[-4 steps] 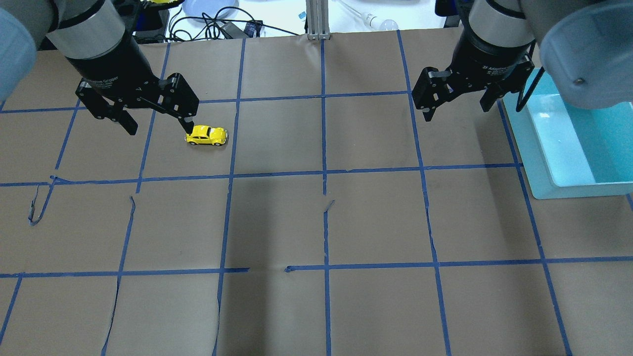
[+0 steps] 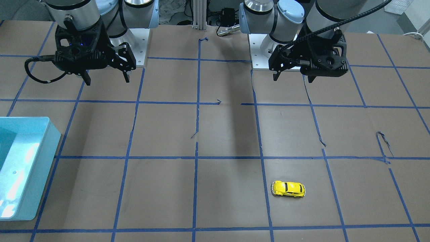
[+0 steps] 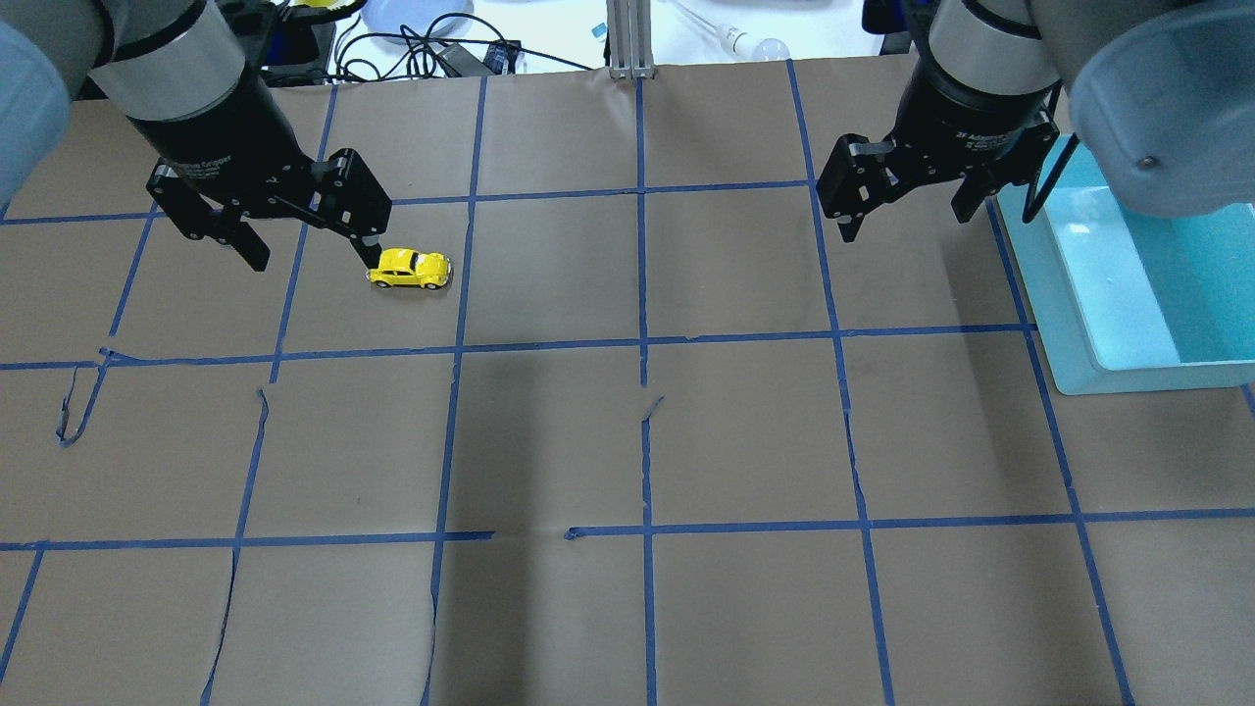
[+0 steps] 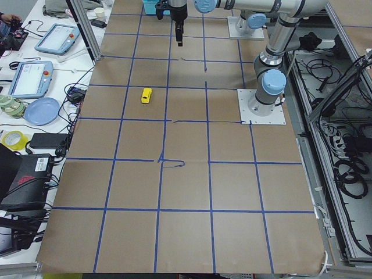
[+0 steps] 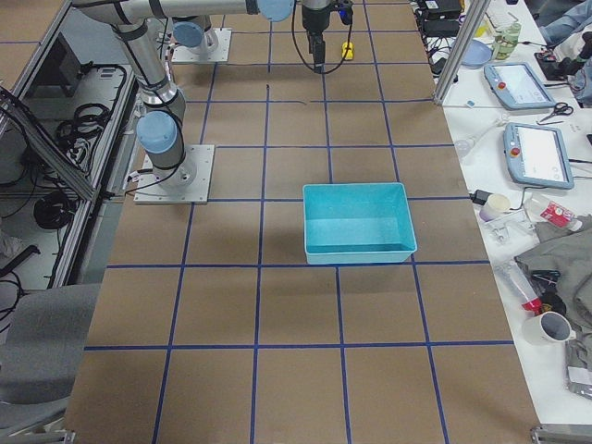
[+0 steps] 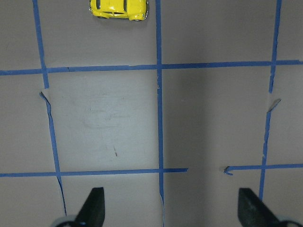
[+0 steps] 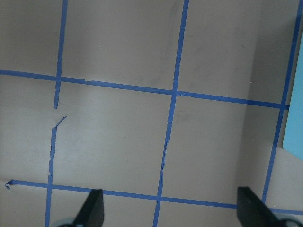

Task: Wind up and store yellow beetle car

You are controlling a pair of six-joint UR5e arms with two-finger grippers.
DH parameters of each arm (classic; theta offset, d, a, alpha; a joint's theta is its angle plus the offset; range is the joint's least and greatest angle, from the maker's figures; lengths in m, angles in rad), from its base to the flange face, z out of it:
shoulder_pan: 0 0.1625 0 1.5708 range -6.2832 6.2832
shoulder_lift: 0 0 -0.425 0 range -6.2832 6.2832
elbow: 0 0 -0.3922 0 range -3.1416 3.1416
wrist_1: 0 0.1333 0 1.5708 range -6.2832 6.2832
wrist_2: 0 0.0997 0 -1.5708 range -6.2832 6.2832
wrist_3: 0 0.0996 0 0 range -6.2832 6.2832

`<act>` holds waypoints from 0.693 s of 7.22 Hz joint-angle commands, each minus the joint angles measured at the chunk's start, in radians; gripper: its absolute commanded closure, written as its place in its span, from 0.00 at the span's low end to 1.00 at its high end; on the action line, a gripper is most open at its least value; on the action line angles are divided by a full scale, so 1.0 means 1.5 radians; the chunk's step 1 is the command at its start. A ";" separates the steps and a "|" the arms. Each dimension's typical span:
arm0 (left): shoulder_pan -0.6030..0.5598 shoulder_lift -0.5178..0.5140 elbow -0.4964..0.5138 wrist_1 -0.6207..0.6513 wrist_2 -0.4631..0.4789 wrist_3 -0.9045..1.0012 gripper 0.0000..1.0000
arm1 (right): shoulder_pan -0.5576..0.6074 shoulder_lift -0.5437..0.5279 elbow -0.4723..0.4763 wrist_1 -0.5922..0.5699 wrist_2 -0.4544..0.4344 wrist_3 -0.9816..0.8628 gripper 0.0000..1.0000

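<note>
The yellow beetle car (image 3: 410, 269) stands on its wheels on the brown paper in the left half of the table; it also shows in the front view (image 2: 288, 189) and at the top edge of the left wrist view (image 6: 119, 8). My left gripper (image 3: 314, 257) is open and empty, held high above the table and back from the car toward my base (image 2: 293, 79). My right gripper (image 3: 904, 224) is open and empty, raised over the right half of the table (image 2: 107, 80). Nothing lies between either pair of fingers in the wrist views.
An empty teal bin (image 3: 1064, 363) sits in the table's right half, beside the right gripper; it also shows in the front view (image 2: 50, 134). Blue tape lines grid the paper, which is torn in places. Cables, tablets and plates lie beyond the far edge.
The left gripper has not moved. The car and the right arm have not moved.
</note>
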 commanded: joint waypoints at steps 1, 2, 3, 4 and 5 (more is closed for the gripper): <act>0.002 0.000 0.000 -0.010 0.001 -0.001 0.00 | 0.000 0.000 0.000 0.000 0.001 0.000 0.00; 0.002 0.000 0.000 -0.011 0.001 0.000 0.00 | 0.000 0.000 0.000 0.000 0.000 0.000 0.00; 0.000 0.001 0.000 -0.013 0.001 0.000 0.00 | 0.000 0.000 0.000 0.000 0.001 0.000 0.00; 0.002 0.003 0.001 -0.022 0.001 0.000 0.00 | -0.001 0.000 0.000 0.000 0.000 0.000 0.00; 0.002 0.004 0.001 -0.024 0.000 0.000 0.00 | 0.000 0.000 0.000 0.000 0.001 0.000 0.00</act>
